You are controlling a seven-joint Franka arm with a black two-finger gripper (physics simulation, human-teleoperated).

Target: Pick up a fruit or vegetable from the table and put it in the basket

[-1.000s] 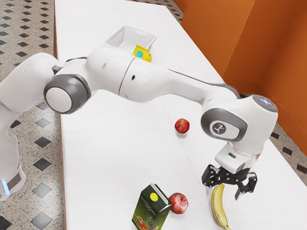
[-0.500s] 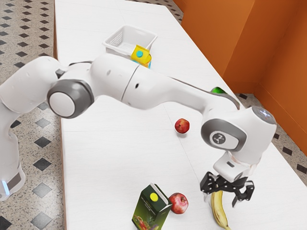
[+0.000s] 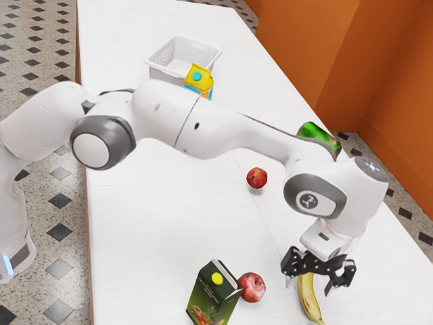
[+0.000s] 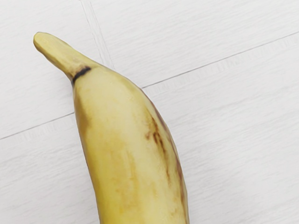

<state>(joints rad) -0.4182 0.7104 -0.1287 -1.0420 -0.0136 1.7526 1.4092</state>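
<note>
My black gripper (image 3: 308,287) is low over the table at the exterior view's lower right, its two fingers spread open on either side of the yellow banana (image 3: 309,298). The banana's upper end is hidden behind the gripper. In the wrist view the banana (image 4: 126,154) lies close under the hand, stem outward, on the white surface. Two red fruits lie on the table: one (image 3: 257,178) mid-table, the other (image 3: 252,287) beside a carton. The white basket (image 3: 166,69) stands at the far end.
A dark green carton (image 3: 211,298) stands left of the gripper in the exterior view. A yellow and blue carton (image 3: 198,79) is against the basket's near side. A green object (image 3: 315,134) is partly hidden behind the arm. The white table (image 3: 149,217) borders an orange wall.
My gripper has come down around the banana and slightly toward the exterior view's left, its fingers still spread. The lowered arm uncovers more of the basket and the green object.
</note>
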